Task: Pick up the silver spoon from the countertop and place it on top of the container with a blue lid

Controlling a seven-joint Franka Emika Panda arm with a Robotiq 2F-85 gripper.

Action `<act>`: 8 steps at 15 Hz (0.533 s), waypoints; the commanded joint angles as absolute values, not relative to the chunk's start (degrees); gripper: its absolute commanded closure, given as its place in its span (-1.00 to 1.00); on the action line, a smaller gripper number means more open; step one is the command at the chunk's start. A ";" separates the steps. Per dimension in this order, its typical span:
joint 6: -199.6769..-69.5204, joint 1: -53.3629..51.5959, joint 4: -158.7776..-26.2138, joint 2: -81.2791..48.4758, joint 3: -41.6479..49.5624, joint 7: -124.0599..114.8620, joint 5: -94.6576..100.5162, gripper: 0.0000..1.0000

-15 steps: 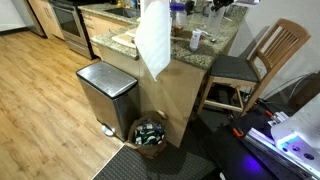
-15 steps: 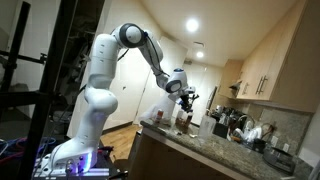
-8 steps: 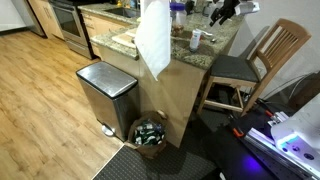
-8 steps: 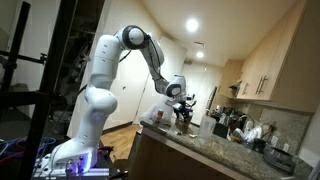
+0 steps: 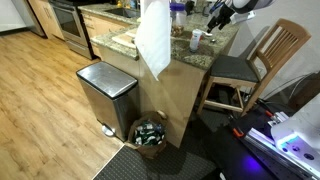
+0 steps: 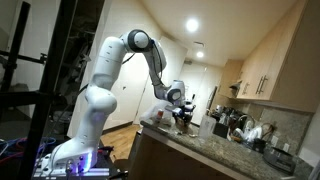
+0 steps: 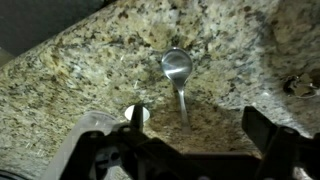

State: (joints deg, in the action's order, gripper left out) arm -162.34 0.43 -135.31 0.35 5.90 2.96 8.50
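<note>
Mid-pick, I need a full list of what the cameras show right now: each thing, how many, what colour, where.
silver spoon: one, pale silver, flat on the countertop.
container with a blue lid: one, whitish, pale blue lid, on the countertop.
countertop: one, speckled beige-brown granite.
trash can: one, steel, on the wooden floor by the counter.
white sheet: one, hanging at the counter's front.
chair: one, wooden, at the counter's end.
open container: one, brown, on the floor at the counter's base.
arm: one, white, reaching over the counter.
gripper: one, dark, open, over the spoon's handle.
</note>
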 commanded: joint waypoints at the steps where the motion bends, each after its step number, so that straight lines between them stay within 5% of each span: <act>1: -163.30 0.83 -132.72 -3.98 4.04 4.01 6.11 -1.00; 8: -163.14 1.42 -129.18 -8.60 3.81 1.72 6.45 -1.00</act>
State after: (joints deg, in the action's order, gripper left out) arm -162.54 0.34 -131.94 -5.19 3.61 2.09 6.44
